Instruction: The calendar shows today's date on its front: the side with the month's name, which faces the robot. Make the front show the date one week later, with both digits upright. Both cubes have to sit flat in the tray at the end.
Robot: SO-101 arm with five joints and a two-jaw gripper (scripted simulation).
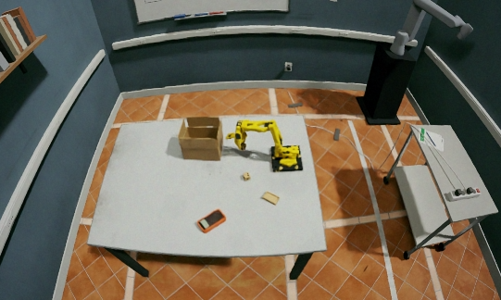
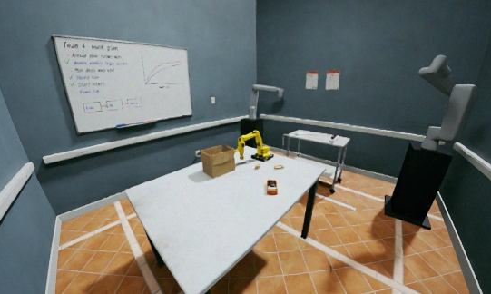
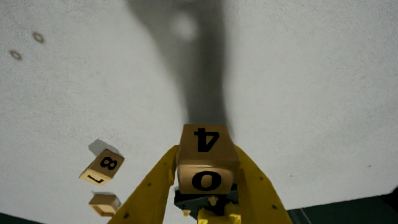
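My gripper [image 3: 206, 154] is shut on a wooden cube [image 3: 205, 161], held above the table, with its shadow beyond. In the wrist view the cube shows an upside-down 4 and, on the face below it, a 0. In the top and exterior views the held cube is too small to make out. The other cube [image 1: 246, 176] [image 2: 257, 167] [image 3: 101, 167] lies on the table, turned at an angle, with an 8 and a second digit, 1 or 7, visible. The small wooden tray [image 1: 270, 198] [image 2: 279, 167] [image 3: 104, 205] stands apart from that cube and looks empty. The month's name is not visible.
An open cardboard box [image 1: 201, 148] [image 2: 219, 164] stands close beside the gripper, on the side away from the arm's base. An orange handheld meter [image 1: 211, 220] [image 2: 272, 187] lies farther out on the table, beyond the loose cube and tray.
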